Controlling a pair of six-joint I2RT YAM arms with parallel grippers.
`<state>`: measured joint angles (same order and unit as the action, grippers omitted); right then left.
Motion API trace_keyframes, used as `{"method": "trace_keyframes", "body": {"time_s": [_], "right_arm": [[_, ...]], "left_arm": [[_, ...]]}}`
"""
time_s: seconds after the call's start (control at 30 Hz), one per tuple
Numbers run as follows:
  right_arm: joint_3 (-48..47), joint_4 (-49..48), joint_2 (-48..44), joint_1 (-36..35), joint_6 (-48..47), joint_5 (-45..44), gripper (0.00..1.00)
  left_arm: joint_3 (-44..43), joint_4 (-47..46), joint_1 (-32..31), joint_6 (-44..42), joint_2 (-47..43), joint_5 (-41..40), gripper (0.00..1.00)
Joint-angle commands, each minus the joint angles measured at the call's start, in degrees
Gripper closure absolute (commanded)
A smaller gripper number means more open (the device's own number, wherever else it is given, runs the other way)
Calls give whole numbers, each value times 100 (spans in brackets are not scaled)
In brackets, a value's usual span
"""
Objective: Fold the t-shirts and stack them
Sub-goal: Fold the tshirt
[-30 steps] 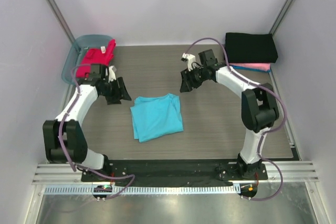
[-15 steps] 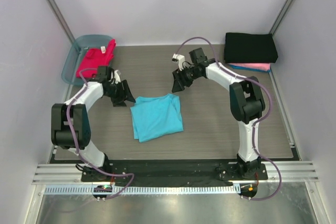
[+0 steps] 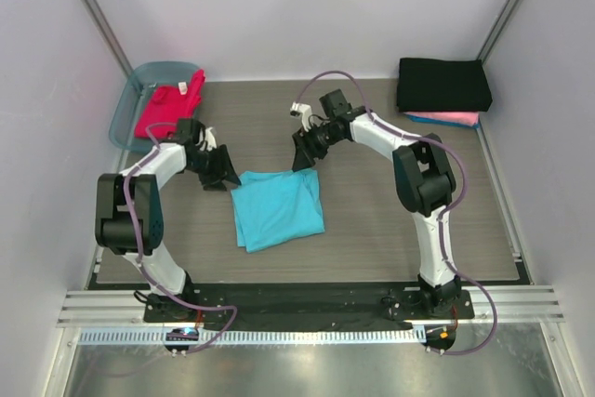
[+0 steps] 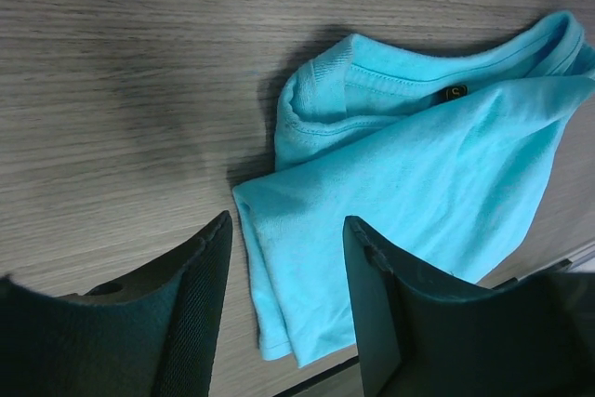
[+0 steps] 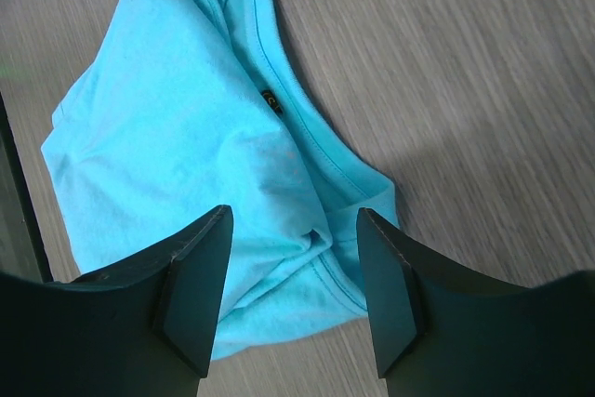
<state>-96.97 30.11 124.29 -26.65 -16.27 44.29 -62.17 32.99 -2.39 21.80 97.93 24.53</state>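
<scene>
Teal shirt [image 3: 277, 208] half-folded on counter [image 3: 372, 220]. Left gripper [image 3: 220, 174] at its far-left corner, right gripper [image 3: 302, 155] at its far-right corner by collar; both jaws wide apart, holding nothing. Risk: jaws pinch top layer only or close unevenly, so fold drags, bunches, skews.

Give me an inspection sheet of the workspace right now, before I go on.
Surface: grey wood-grain table, flat.
Job's things: turquoise t-shirt part-folded at centre; black t-shirt folded on pink t-shirt, far right; red-magenta t-shirt bunched in tub.
Clutter: nothing seen.
Grippers: left gripper and right gripper open, fingers above the turquoise t-shirt's far corners, nothing held.
Cables: purple cables loop along both arms.
Surroundings: pale walls; metal frame rails around the table.
</scene>
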Motion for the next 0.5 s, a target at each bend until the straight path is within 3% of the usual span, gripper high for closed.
{"method": "trace_keyframes", "body": {"time_s": [0.0, 0.47], "right_arm": [[-261, 65, 16, -77, -139, 185, 38], [-103, 162, 16, -94, -289, 115, 39]], "left_arm": [[-120, -126, -7, -106, 86, 201, 48], [-120, -214, -15, -80, 262, 306, 51]]}}
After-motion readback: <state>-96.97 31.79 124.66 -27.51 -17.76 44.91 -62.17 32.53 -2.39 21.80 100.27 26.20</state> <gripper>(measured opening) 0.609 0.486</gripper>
